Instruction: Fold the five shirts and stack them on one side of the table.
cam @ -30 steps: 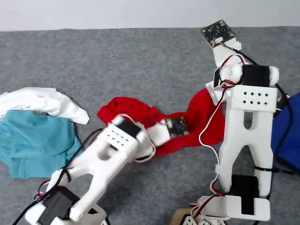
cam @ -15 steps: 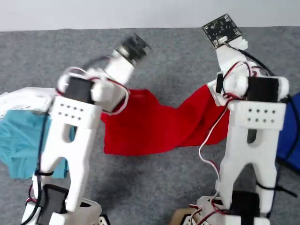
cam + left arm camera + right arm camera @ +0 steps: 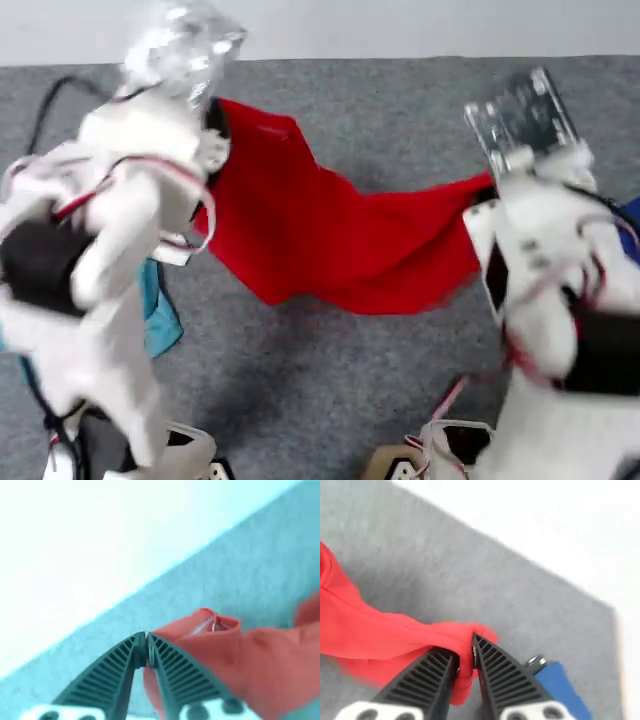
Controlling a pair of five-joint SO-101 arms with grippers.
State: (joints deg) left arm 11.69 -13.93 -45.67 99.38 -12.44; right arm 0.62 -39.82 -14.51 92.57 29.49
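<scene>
high view: the red shirt (image 3: 330,230) is held up off the grey table (image 3: 400,110), spread out between the two arms and sagging in the middle. the left arm (image 3: 120,200) has one end of it, up near the far edge of the table. the right arm (image 3: 545,260) has the other end, on the opposite side. a teal shirt (image 3: 160,310) lies on the table under the left arm, mostly hidden by it.

left wrist view: the left gripper (image 3: 146,652) has its jaws pressed together at the tips, with a fold of the red shirt pinched between them. the cloth bunches just beyond the tips, where a seam with pale stitching shows. the rest of the shirt trails away to one side above the table, with a white wall beyond.

right wrist view: the right gripper (image 3: 465,652) is closed down narrow on a rolled edge of the red shirt, and the cloth bulges out around the tips. from there the shirt runs off across the table in a long band. a blue shirt (image 3: 560,685) lies on the table close beside this gripper.
</scene>
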